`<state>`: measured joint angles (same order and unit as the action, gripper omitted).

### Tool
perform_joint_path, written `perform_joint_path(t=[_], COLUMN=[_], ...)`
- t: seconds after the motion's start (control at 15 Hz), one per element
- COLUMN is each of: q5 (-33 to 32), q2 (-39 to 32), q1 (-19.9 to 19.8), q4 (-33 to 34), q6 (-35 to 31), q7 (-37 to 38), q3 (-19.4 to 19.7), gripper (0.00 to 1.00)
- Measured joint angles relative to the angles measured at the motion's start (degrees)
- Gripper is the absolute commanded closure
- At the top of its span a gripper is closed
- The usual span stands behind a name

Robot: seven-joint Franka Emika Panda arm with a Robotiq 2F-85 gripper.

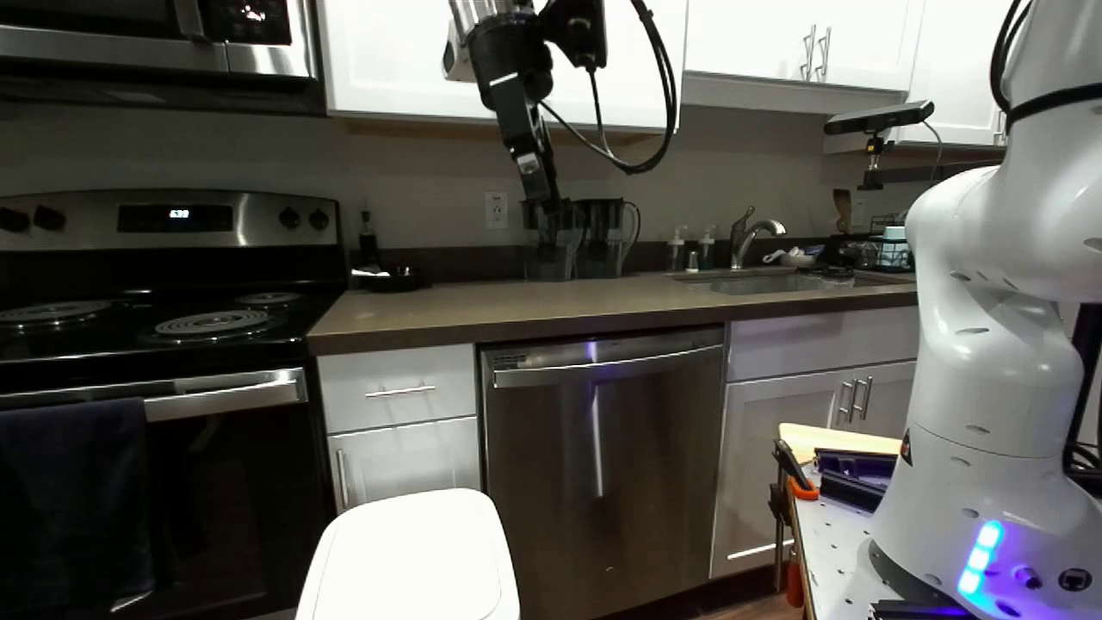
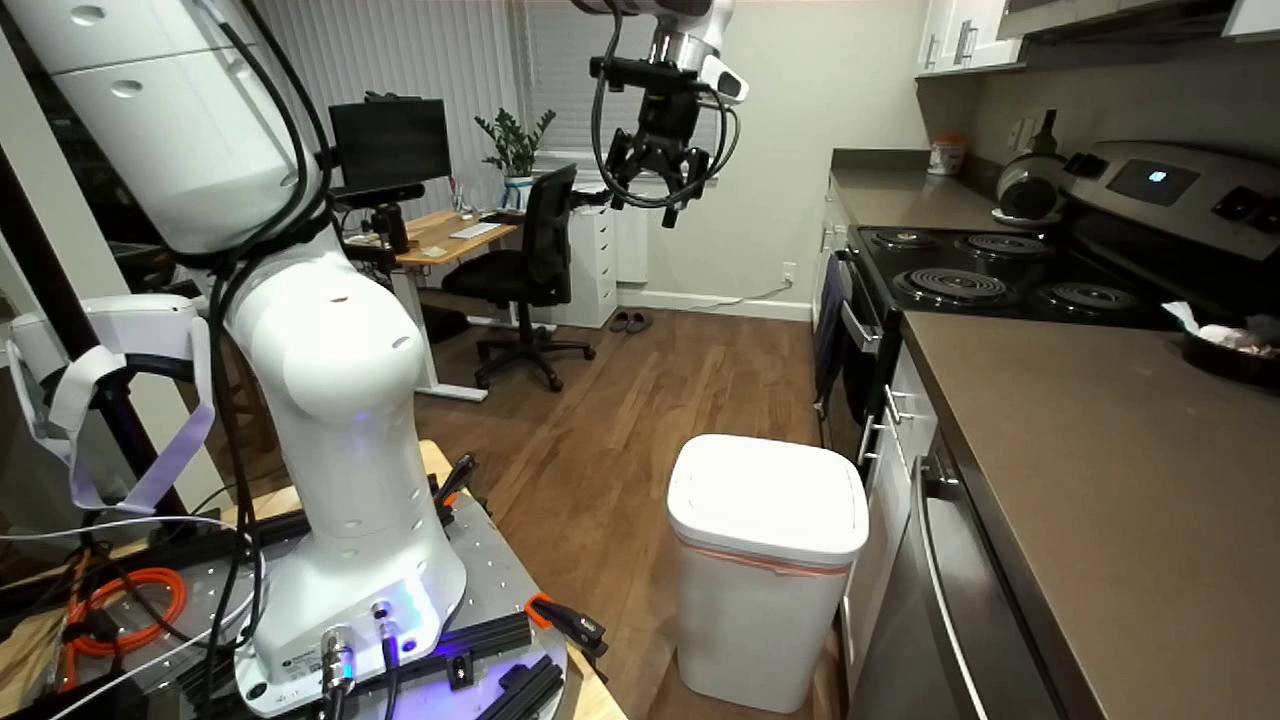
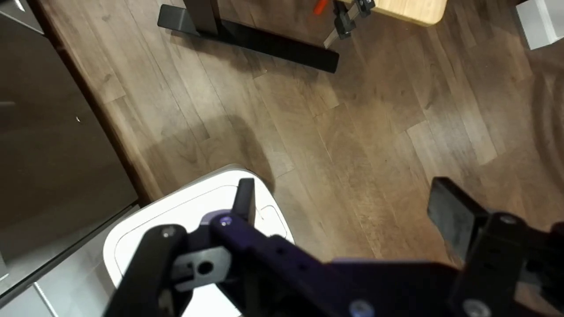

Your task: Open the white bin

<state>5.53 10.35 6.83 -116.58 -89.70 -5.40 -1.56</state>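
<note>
The white bin (image 2: 765, 620) stands upright on the floor beside the counter cabinets. Its flat lid (image 1: 413, 560) lies shut in both exterior views, and a pinkish liner edge shows under the rim. In the wrist view the lid (image 3: 176, 215) is at the lower left, partly hidden behind a finger. My gripper (image 3: 343, 189) is open and empty, with floor between its fingers. It hangs high above the bin and apart from it, pointing down, in both exterior views (image 1: 547, 205) (image 2: 645, 208).
A steel dishwasher (image 1: 603, 465) and white cabinet drawers (image 1: 396, 387) stand behind the bin. The counter (image 2: 1090, 480) runs alongside, with pitchers (image 1: 598, 241) near the wall. The stove (image 2: 960, 270) lies farther along. The robot's table (image 2: 500, 580) carries clamps and rails.
</note>
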Motion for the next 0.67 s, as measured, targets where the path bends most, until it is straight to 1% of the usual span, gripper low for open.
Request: perform_joint_path(t=[0.13,0.4,0.67], q5=[-2.2,-7.7,-10.6], q2=[-3.1,-9.7,-17.0], q1=[0.0,0.0,-0.3], q4=[0.6,2.0,3.9], q6=[-2.8,-10.6,-17.8], q7=[-0.6,-2.5,-6.8], q3=[-0.1,-0.2,-0.3], gripper=[0.0,0.0,0.0])
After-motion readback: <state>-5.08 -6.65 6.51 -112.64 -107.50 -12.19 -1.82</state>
